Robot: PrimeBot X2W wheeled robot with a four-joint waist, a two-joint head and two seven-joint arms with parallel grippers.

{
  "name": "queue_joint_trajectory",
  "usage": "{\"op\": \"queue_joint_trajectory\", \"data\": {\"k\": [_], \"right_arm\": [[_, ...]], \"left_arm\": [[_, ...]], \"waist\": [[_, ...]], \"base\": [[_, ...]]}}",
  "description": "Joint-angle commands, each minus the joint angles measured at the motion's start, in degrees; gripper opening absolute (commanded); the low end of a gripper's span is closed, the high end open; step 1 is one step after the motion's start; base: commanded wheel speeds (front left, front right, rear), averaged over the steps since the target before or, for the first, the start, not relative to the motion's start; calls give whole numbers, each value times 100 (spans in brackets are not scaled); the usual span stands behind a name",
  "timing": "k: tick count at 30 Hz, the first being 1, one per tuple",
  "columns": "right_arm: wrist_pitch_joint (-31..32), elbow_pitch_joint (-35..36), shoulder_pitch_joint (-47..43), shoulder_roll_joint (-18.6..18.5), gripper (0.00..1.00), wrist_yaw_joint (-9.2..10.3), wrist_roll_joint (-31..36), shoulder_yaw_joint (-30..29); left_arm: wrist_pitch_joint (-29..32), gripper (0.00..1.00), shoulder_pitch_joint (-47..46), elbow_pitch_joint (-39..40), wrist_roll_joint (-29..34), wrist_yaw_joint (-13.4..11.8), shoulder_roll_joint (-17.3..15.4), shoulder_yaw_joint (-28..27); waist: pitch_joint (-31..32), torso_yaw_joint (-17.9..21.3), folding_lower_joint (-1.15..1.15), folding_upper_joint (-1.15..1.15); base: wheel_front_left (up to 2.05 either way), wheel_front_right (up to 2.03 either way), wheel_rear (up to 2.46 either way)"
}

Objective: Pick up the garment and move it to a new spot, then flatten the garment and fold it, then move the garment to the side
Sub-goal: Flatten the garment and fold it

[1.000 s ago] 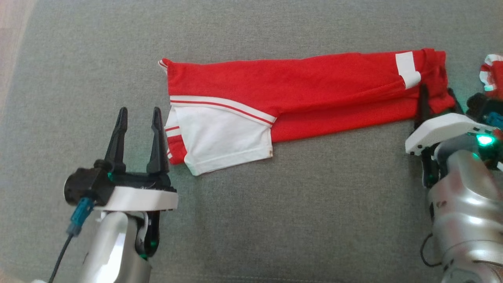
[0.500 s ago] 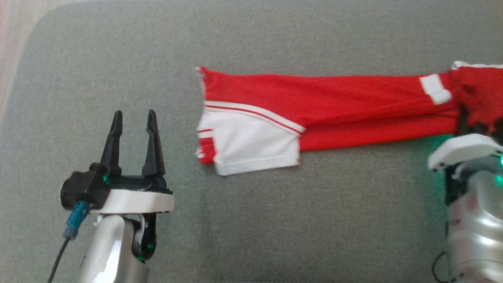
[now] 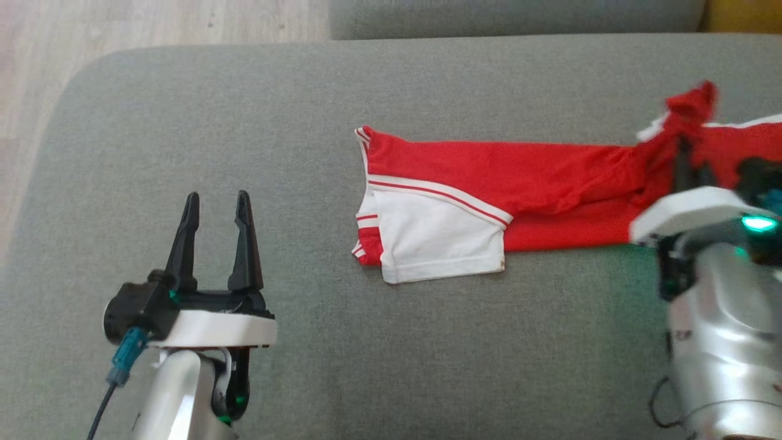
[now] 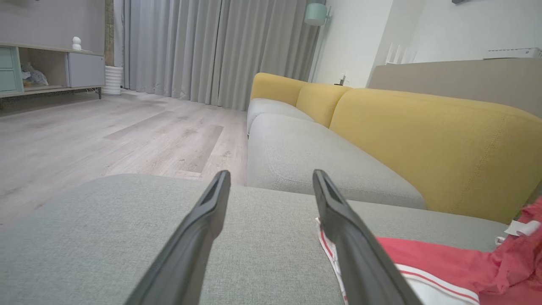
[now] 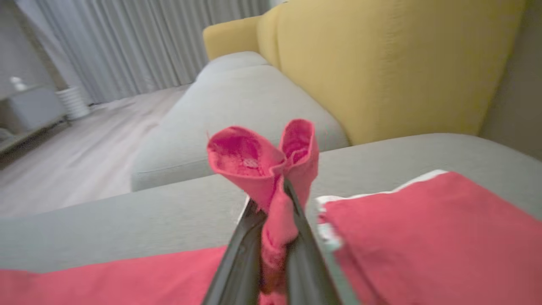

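**Mia:** What has changed since a second ago?

**Ben:** Our right claw (image 3: 683, 162) has snapped shut on the right end of the red shirt (image 3: 489, 177) and pulled it up. That end lay flat before. Now it stands in a bunch above the couch seat (image 3: 366, 342). Our head has turned too, so we now see the seat's far edge.

**Mia:** Is the claw really pinching it?

**Ben:** Yes. From the right wrist we see red cloth squeezed between the two dark fingers (image 5: 236, 254). It pokes out above the tips in two little folds.

**Mia:** Where is the rest of the shirt?

**Ben:** It lies long and flat across the seat, from the middle over to the right. Its white sleeve (image 3: 440, 238) is at the left end.

**Mia:** And our left claw?

**Ben:** Our left claw (image 3: 217, 205) is spread wide and holds nothing. It hangs over bare grey seat, well apart from the shirt.

**Mia:** How much room do we have?

**Ben:** Lots on the left and in front of the shirt. The seat's left edge curves round, and the wood floor (image 3: 153, 24) starts past it. Behind the seat is another grey cushion (image 3: 519, 15). A second red cloth (image 3: 745, 140) lies just beside our right claw, so that side is tight.
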State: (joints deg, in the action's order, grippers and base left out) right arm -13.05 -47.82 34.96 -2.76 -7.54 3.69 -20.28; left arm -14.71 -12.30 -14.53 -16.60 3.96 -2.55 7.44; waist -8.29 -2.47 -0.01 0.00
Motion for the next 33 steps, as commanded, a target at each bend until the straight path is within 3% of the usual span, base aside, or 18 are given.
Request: {"op": "queue_joint_trajectory", "data": {"k": [1,7,11,22,32,33], "right_arm": [[-40,117,329,-13,0,5,-526,751],[52,474,132,-12,0,5,-2106,2816],[95,650,7,-12,0,5,-2463,3396],[224,577,-131,-12,0,5,-2978,4562],[261,84,-17,-12,0,5,-3075,5231],[246,103,-18,-12,40,5,-3134,5337]], "left_arm": [[-29,100,-29,162,-23,-36,-33,-128],[-29,100,5,128,-28,-38,-33,-62],[-29,100,13,117,-35,-43,-33,0],[-29,100,11,86,-136,-86,-33,169],[-29,100,-113,76,-268,-138,-32,419],[-29,100,-125,74,-276,-143,-32,429]], "waist": [[82,-80,1,0],[227,-307,1,0],[274,-452,1,0],[297,-945,1,0],[55,-1250,1,0],[33,-1260,1,0]], "base": [[0,0,0],[0,0,0],[0,0,0],[0,0,0],[0,0,0],[0,0,0]]}}
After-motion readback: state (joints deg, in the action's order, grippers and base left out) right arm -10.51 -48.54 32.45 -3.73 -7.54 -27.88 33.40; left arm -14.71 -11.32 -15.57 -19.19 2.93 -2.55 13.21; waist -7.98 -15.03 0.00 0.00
